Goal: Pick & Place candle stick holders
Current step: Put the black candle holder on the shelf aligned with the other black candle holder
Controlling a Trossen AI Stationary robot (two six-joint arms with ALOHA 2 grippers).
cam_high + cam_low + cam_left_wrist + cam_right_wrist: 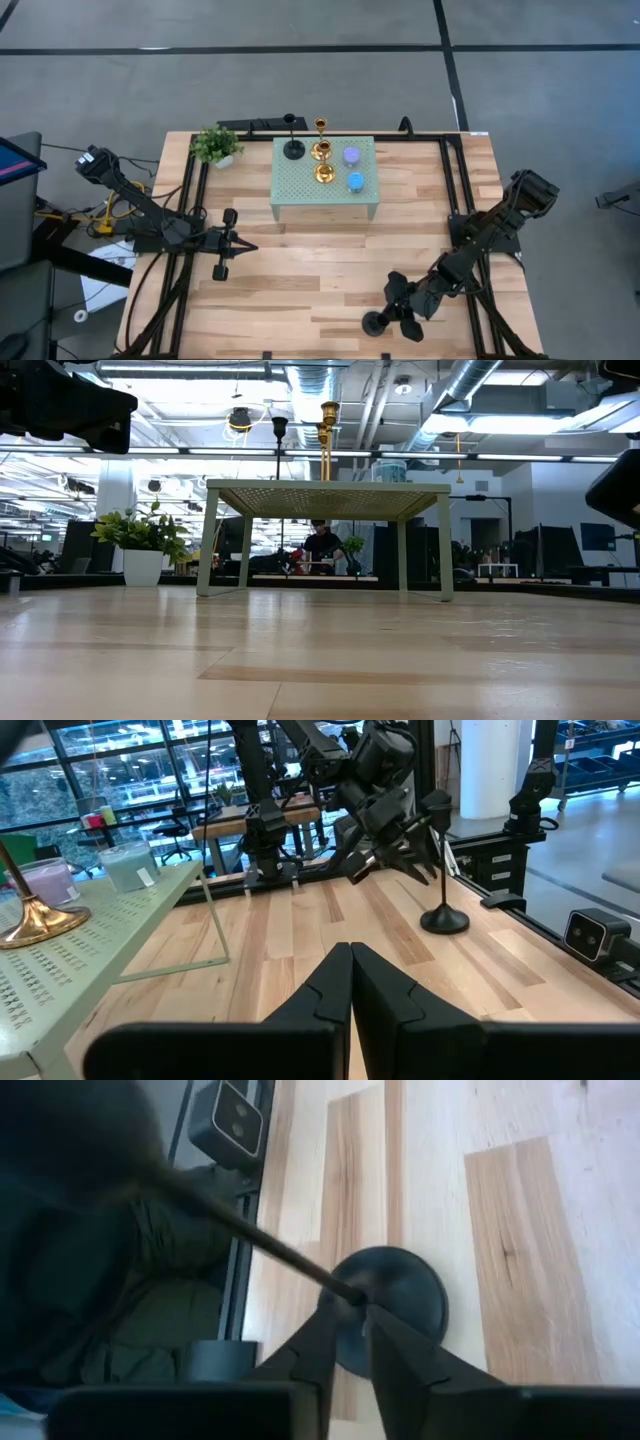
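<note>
One black candle stick holder point(374, 322) stands upright on the table near the front right, on its round base point(405, 1295). My right gripper point(352, 1318) is slightly open at its thin stem. Three more holders stand on the mint-green stand point(300, 195): a black one point(293, 148) and two gold ones point(321, 150) point(325, 174), with a lilac jar point(352, 155) and a blue jar point(355, 182). My left gripper point(245, 246) waits shut, left of the stand, touching nothing. My right gripper has its two fingers slightly apart at the black holder's thin stem point(335, 1283), low down, just above the base. The fingers slant down at it from the table's far right point(415, 860) and lie across the stem. The holder stays upright with its base point(445, 921) on the table.
A small green potted plant point(215, 146) stands at the far left, beside the stand. Black frame rails point(455, 190) run along both sides of the table. Bare wood lies between the stand and the near edge. A person point(322, 545) sits far behind the table.
</note>
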